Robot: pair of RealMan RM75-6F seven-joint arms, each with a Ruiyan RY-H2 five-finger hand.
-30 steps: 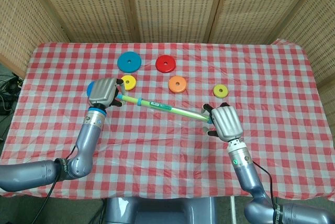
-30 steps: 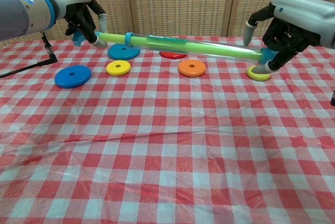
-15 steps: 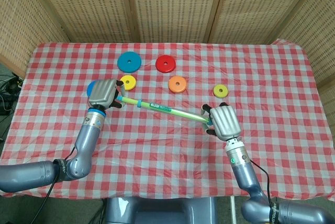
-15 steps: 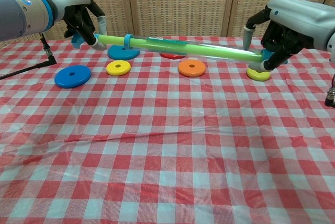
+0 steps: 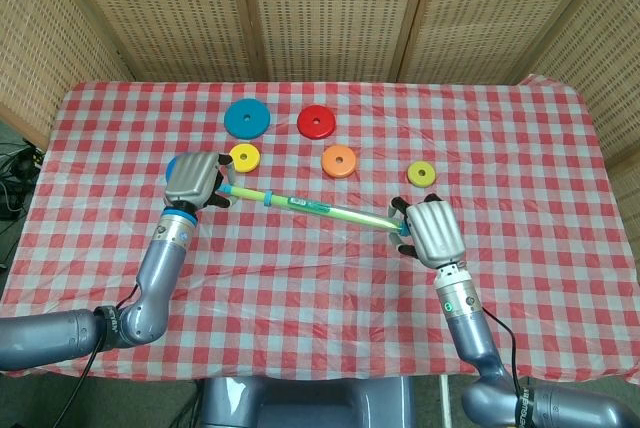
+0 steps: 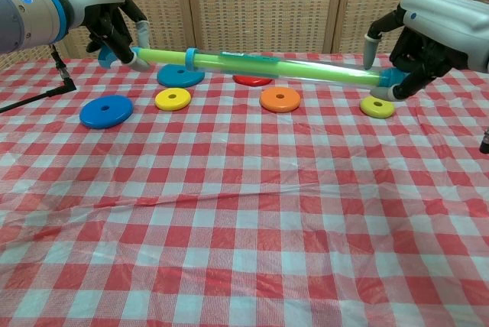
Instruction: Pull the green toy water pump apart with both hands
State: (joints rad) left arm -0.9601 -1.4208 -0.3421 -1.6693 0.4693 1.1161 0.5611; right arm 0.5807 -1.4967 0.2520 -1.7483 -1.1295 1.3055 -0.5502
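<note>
- Surface (image 5: pixel 520 138) covered in a red-and-white checked plastic cloth, woven cane screens behind it.
- Long green toy water pump with a clear tube section (image 6: pixel 260 66) held in the air above the cloth, running between the two hands; in the head view (image 5: pixel 310 206) it slants from upper left down to lower right. A blue ring sits on the rod near the left end.
- Left hand (image 6: pixel 114 25), grey shell with dark fingers, curled tight around the pump's left end; blue handle piece pokes out beneath the fingers. Head view (image 5: pixel 193 178) shows the back of it and fingers at the pump's end.
- Right hand (image 6: pixel 428 33) closed around the pump's right end, blue end cap just visible at the fingers. Head view (image 5: pixel 430 231) agrees.
- Large blue flat disc (image 6: pixel 105 111) lying on the cloth below the left hand.
- Teal-blue disc (image 5: pixel 246 118) and red disc (image 5: pixel 316 122) toward the far edge.
- Orange disc (image 6: pixel 280 98) under the pump's middle.
- Two small yellow discs: one (image 6: pixel 173 98) left, one (image 6: pixel 377 106) just under the right hand.
</note>
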